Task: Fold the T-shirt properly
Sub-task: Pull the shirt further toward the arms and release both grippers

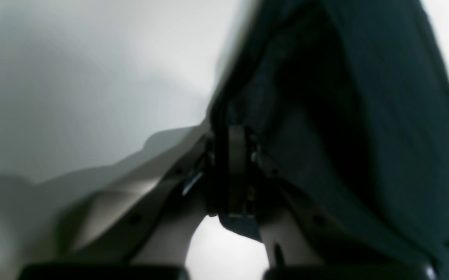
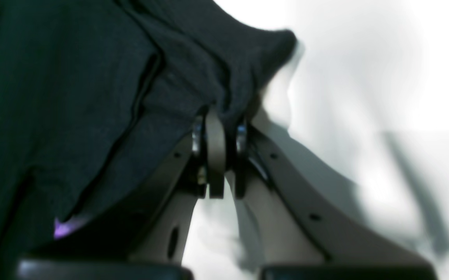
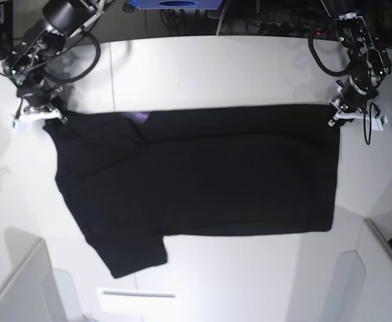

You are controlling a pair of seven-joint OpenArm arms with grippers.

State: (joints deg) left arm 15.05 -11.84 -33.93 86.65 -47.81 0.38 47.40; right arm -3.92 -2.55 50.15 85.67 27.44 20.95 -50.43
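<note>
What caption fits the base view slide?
Both grippers, left and right, pinch the black T-shirt over the white table.

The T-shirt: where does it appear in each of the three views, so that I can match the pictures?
Left wrist: the T-shirt fills the right side, its edge pinched in the left gripper.
Right wrist: it fills the left side, its edge pinched in the right gripper.
Base: it hangs spread across the middle, over the white table.
Shared landmark: the purple print, lower left in the right wrist view and upper left in the base view.
</note>
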